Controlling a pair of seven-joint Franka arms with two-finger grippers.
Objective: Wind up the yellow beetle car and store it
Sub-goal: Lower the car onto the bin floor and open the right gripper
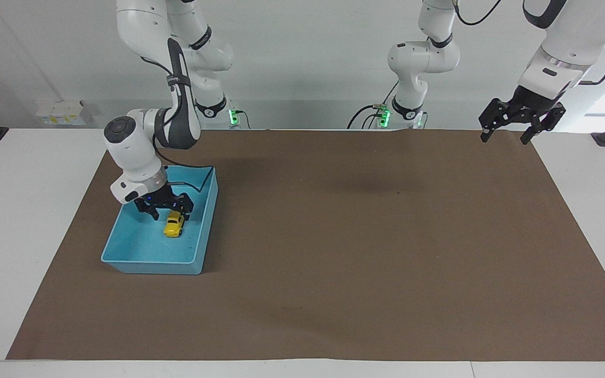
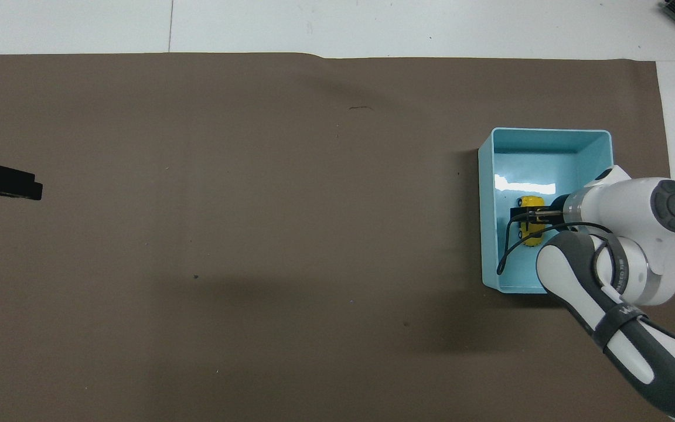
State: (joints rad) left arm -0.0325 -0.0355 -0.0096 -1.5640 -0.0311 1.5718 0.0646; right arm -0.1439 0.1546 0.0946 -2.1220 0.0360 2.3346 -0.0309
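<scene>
My facing camera sits high across the table, looking back at both arm bases. My overhead one looks steeply down from the robots' end (half a turn round). Both share the brown mat (image 1: 334, 236) (image 2: 255, 205) and blue bin (image 1: 124, 257) (image 2: 488, 234).

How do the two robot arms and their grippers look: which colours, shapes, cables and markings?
Both arms are glossy white rounded segments with dark grey joint caps. The right arm has a dark grey forearm panel and a thin black cable. The right gripper and left gripper are black, with angular linked fingers.
</scene>
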